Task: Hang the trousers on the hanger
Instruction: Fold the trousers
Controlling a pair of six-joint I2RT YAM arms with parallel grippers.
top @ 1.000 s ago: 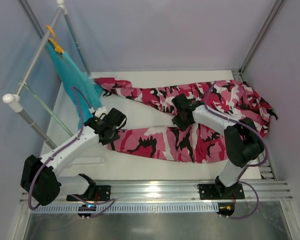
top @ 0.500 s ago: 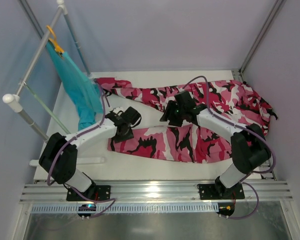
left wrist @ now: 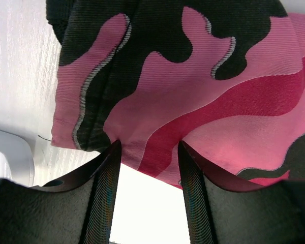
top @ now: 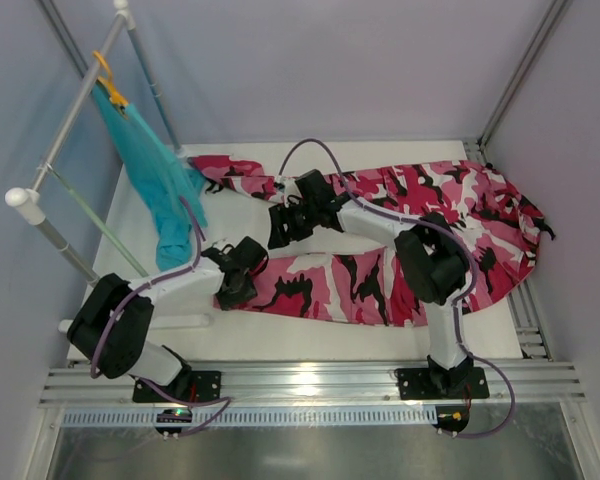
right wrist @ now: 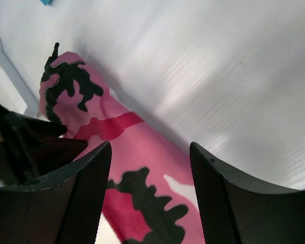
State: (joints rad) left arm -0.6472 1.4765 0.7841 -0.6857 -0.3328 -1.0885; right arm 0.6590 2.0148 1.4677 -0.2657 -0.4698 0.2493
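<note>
The pink camouflage trousers [top: 470, 195] lie spread flat on the white table, both legs pointing left. My left gripper [top: 232, 283] is open at the cuff of the near leg; in the left wrist view its fingertips [left wrist: 113, 152] touch the hem of the cloth [left wrist: 193, 86], with pink cloth between them. My right gripper [top: 280, 232] is open and empty, hovering over the gap between the legs; the right wrist view shows the near leg [right wrist: 117, 127] below its wide jaws [right wrist: 150, 168]. The thin mint hanger [top: 95, 218] leans by the rack at left.
A white tube rack [top: 65, 140] stands at the far left with a teal garment [top: 160, 185] on an orange hanger [top: 108, 85]. Grey walls enclose the table. A metal rail [top: 310, 385] runs along the near edge.
My right gripper has swung left from the middle of the trousers to above the gap between the legs. My left gripper has shifted to the near leg's cuff.
</note>
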